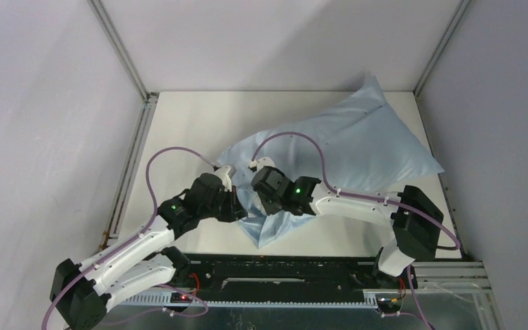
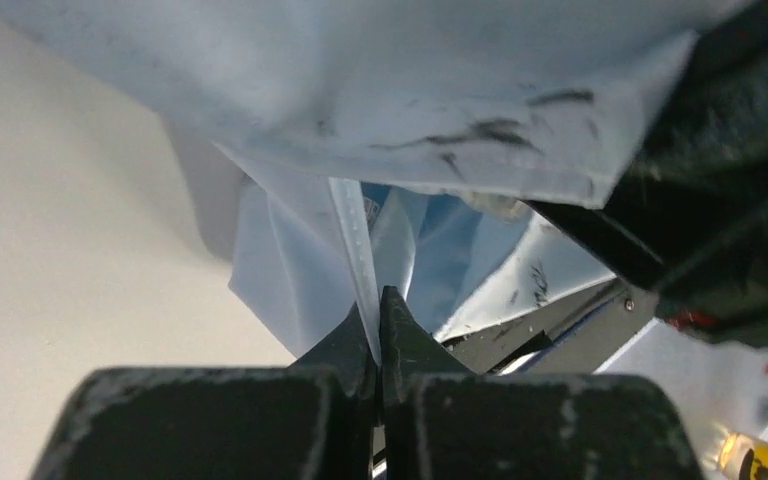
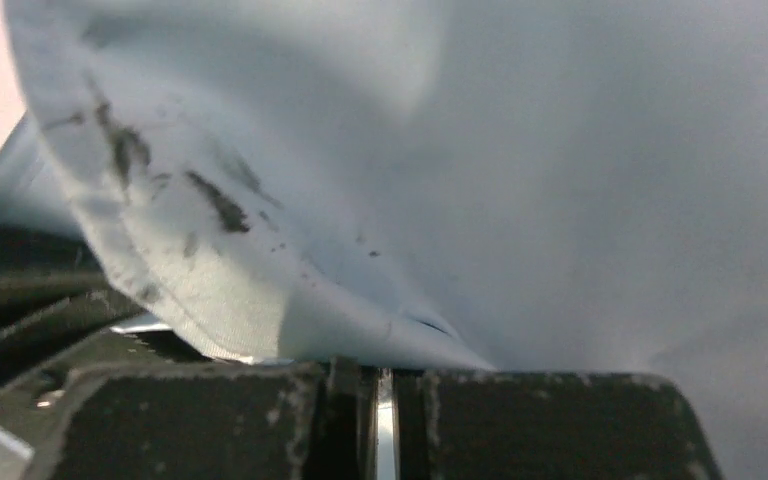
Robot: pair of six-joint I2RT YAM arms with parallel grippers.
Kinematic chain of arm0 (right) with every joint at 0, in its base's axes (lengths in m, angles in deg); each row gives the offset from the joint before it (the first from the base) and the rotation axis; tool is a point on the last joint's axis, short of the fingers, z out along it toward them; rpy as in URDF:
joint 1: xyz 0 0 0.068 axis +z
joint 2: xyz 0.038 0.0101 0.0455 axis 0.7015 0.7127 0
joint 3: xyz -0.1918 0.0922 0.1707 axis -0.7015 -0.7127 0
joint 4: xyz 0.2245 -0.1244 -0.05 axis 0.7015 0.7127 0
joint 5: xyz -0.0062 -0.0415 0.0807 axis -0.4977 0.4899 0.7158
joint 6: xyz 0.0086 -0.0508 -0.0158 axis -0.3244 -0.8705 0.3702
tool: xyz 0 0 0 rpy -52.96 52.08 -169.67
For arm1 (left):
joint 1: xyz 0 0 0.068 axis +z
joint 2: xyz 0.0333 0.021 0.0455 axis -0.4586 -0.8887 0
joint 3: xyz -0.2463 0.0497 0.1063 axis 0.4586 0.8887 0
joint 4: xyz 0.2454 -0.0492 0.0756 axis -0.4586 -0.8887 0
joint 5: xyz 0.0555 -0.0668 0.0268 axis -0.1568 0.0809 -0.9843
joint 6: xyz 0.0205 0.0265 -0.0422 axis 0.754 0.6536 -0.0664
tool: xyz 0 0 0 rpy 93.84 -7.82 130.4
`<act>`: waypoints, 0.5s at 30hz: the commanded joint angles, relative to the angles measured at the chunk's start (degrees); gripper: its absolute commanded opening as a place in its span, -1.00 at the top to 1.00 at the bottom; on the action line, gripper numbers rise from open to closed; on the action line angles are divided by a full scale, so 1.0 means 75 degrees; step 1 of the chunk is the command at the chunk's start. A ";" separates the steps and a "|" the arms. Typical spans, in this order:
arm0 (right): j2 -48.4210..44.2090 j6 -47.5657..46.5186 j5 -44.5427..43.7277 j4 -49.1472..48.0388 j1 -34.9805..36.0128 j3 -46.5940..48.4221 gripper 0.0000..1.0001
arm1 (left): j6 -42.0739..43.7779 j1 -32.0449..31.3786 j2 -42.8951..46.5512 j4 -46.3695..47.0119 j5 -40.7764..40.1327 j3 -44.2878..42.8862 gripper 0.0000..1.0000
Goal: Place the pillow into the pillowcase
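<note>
The light blue pillowcase (image 1: 357, 144) lies plump and bulging across the table from the far right corner to the near middle. The white pillow is hidden; only the case's filled shape shows. My left gripper (image 1: 242, 207) is shut on a thin hem of the pillowcase (image 2: 355, 240) at its near end, the fabric pinched between the fingertips (image 2: 378, 312). My right gripper (image 1: 269, 206) is right beside it, shut on a fold of the same pale, dark-smudged fabric (image 3: 260, 250), which covers its fingertips (image 3: 380, 365). The near end of the case hangs slack and crumpled between the two grippers.
The white table (image 1: 192, 130) is walled by grey panels with metal frame posts at the back corners. A black rail (image 1: 289, 268) runs along the near edge between the arm bases. The right arm's purple cable (image 1: 295, 137) arches over the pillowcase.
</note>
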 commanded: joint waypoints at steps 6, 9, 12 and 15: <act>0.0783 0.1212 0.1287 -0.1853 -0.0495 0.0154 1.00 | 0.0165 -0.0209 0.1379 0.0007 0.2205 -0.0810 1.00; 0.1173 0.1407 0.1408 -0.1995 -0.0422 0.0149 1.00 | 0.0074 -0.0209 0.1596 0.0082 0.2496 -0.1122 1.00; 0.1476 0.1462 0.1555 -0.2046 -0.0375 0.0152 1.00 | -0.0036 -0.0180 0.1738 0.0089 0.2057 -0.1288 1.00; 0.1548 0.1313 0.1829 -0.2124 -0.0301 0.0127 0.48 | -0.0189 0.0205 0.1810 -0.0106 0.1226 -0.1289 1.00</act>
